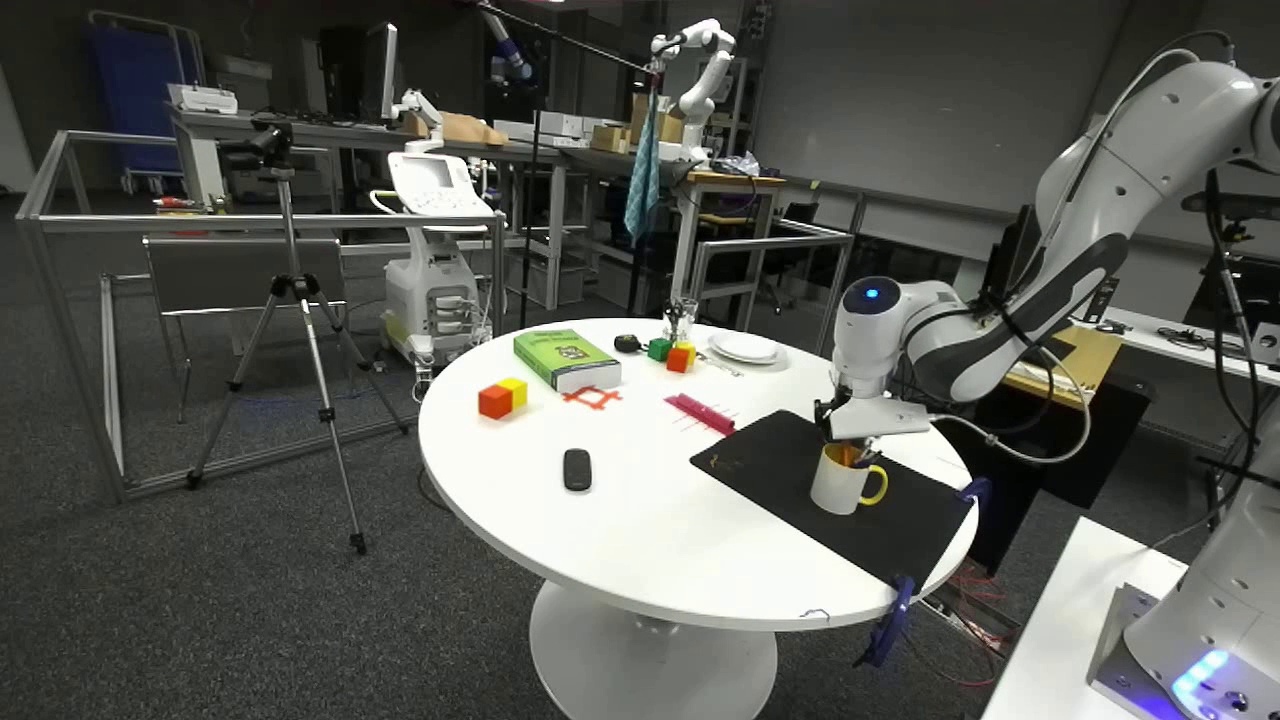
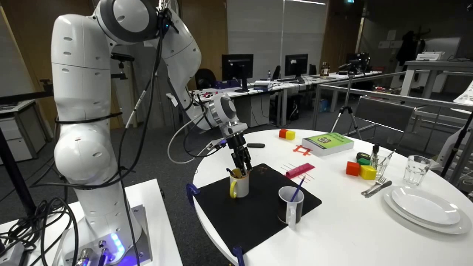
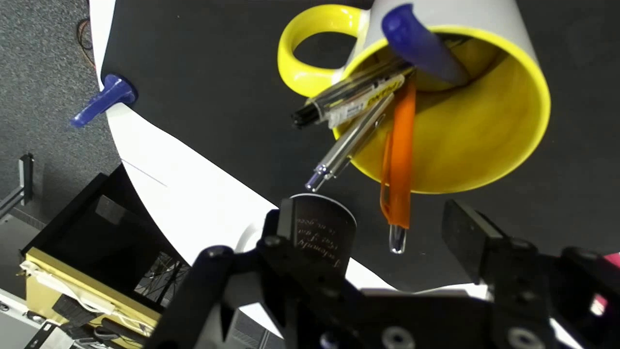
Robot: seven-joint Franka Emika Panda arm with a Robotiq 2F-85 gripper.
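Centring the orange pen point(image 3: 401, 167) first seems wise: pincer point(image 3: 373, 225) released, fingers point(image 3: 462, 235) spread either side, not touching it. Pen leans from the yellow-rimmed mug point(image 3: 484, 140) just ahead of pincer; squeeze gently, keep silver pen point(image 3: 352, 140) out.

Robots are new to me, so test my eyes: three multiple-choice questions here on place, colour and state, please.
1. The yellow-handled mug stands on: A) a book; B) a black mat; C) plates.
2. In the wrist view, the pen seen between the jaws is: A) orange; B) green; C) pink.
3. The gripper is: A) shut, empty; B) shut on that mug; C) open.

1 B, both exterior views show it there.
2 A, it shows bright orange.
3 C, its fingers stand wide apart.
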